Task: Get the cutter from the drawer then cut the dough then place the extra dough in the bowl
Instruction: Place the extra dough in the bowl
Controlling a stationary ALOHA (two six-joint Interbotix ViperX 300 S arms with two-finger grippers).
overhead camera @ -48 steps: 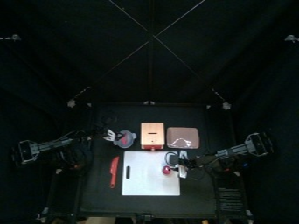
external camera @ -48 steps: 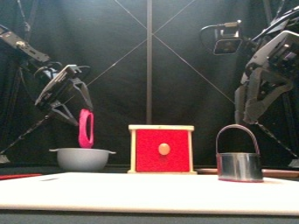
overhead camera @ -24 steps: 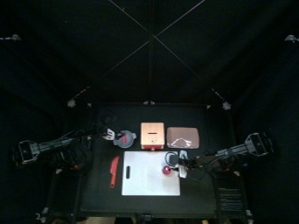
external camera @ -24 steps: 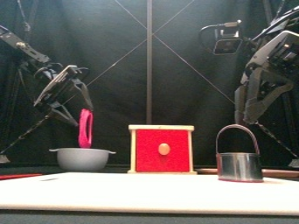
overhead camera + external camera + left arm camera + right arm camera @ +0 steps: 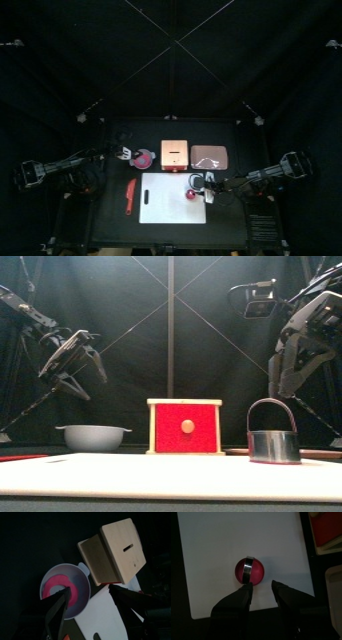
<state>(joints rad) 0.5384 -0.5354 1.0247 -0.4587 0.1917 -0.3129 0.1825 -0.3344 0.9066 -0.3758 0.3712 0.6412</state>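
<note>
Left hand (image 5: 88,593) now empty, dough ring (image 5: 71,579) in bowl (image 5: 94,438)

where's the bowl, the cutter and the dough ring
bowl (image 5: 94,439): front view, on its outer wall
cutter (image 5: 273,447): front view, on its metal wall
dough ring (image 5: 69,579): left wrist view, on its pink band

off-task things on the table

a white cutting board (image 5: 167,205) lies flat at the front middle of the black table (image 5: 134,232). a slim red thing (image 5: 130,195) lies just left of the board, along its left edge; it is too small to tell what it is. a flat, pale pink tray (image 5: 209,156) sits behind the board's right back corner, near it.
</note>
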